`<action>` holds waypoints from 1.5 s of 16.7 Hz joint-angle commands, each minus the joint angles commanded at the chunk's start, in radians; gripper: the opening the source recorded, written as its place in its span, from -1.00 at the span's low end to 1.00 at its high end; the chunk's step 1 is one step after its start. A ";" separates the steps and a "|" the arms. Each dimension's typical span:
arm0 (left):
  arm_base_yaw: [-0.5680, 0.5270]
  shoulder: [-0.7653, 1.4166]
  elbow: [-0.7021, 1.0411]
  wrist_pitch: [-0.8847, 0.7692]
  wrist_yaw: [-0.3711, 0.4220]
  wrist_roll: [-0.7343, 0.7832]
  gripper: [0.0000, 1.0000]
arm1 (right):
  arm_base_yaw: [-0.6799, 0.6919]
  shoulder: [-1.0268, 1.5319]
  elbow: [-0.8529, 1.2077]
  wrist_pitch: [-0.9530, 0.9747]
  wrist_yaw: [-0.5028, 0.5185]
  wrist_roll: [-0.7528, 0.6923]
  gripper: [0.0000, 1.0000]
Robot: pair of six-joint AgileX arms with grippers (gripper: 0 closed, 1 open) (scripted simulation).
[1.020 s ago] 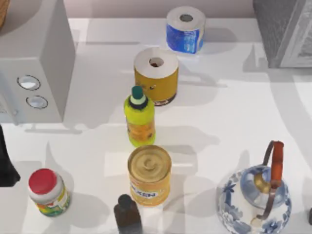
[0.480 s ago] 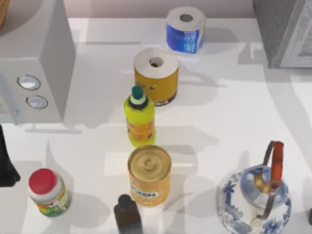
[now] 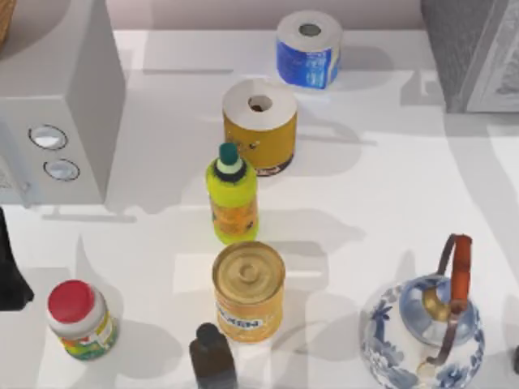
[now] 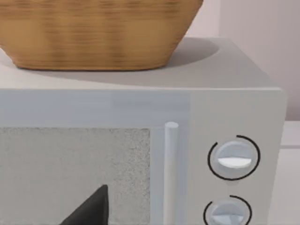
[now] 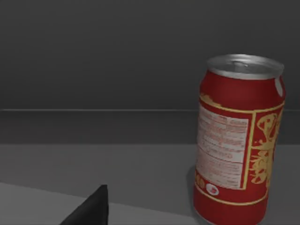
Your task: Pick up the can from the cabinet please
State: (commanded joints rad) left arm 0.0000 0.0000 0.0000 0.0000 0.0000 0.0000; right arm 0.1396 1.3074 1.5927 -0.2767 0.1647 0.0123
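Red can [image 5: 238, 140] with the silvery top is standing upright on the dark grey shelf floor inside the cabinet [image 3: 469, 50], right ahead of my right pincer [image 5: 92, 209] and a bit off to one side of it, close but not touching from what the wrist cam gives me. Honestly can't tell whether that pincer is released or clenched, all I get is a dark wedge of it at the edge of the shot. What changed over the last second: nothing on the table itself budged, the yellow tin [image 3: 248, 290], the red-lidded jar [image 3: 79, 319] and the kettle [image 3: 423, 324] all sit exactly where they were, but the soft shadow on the tabletop next to the cabinet has slid and thinned out. My read is that's the right arm creeping further in toward the shelf, so we're late in the approach and the grab hasn't happened yet. The can needs to end up centred in front of the pincer before anything closes. Left arm [image 3: 10, 274] is just parked off by the white box with the knobs [image 4: 233, 158], same deal there, can't tell its state
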 joint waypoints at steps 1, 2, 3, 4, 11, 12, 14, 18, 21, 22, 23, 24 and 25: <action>0.000 0.000 0.000 0.000 0.000 0.000 1.00 | -0.001 0.000 -0.003 0.003 -0.001 0.000 1.00; 0.000 0.000 0.000 0.000 0.000 0.000 1.00 | -0.001 0.000 -0.003 0.003 -0.001 0.000 1.00; 0.000 0.000 0.000 0.000 0.000 0.000 1.00 | -0.001 0.000 -0.003 0.003 -0.001 0.000 1.00; 0.000 0.000 0.000 0.000 0.000 0.000 1.00 | 0.004 0.004 -0.002 0.001 0.000 0.000 1.00; 0.000 0.000 0.000 0.000 0.000 0.000 1.00 | -0.022 0.161 0.126 0.028 -0.019 0.001 1.00; 0.000 0.000 0.000 0.000 0.000 0.000 1.00 | -0.026 0.185 0.146 0.033 -0.024 0.001 1.00; 0.000 0.000 0.000 0.000 0.000 0.000 1.00 | -0.034 0.210 0.171 0.040 -0.030 0.001 1.00; 0.000 0.000 0.000 0.000 0.000 0.000 1.00 | -0.034 0.210 0.171 0.040 -0.030 0.001 0.85; 0.000 0.000 0.000 0.000 0.000 0.000 1.00 | -0.034 0.210 0.171 0.040 -0.030 0.001 0.40; 0.000 0.000 0.000 0.000 0.000 0.000 1.00 | -0.034 0.210 0.171 0.040 -0.030 0.001 0.25; 0.000 0.000 0.000 0.000 0.000 0.000 1.00 | -0.034 0.210 0.171 0.040 -0.030 0.001 0.10; 0.000 0.000 0.000 0.000 0.000 0.000 1.00 | -0.034 0.210 0.171 0.040 -0.030 0.001 -0.06; 0.000 0.000 0.000 0.000 0.000 0.000 1.00 | -0.034 0.210 0.171 0.040 -0.030 0.001 -0.21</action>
State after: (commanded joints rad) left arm 0.0000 0.0000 0.0000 0.0000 0.0000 0.0000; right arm 0.1057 1.5178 1.7634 -0.2364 0.1343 0.0130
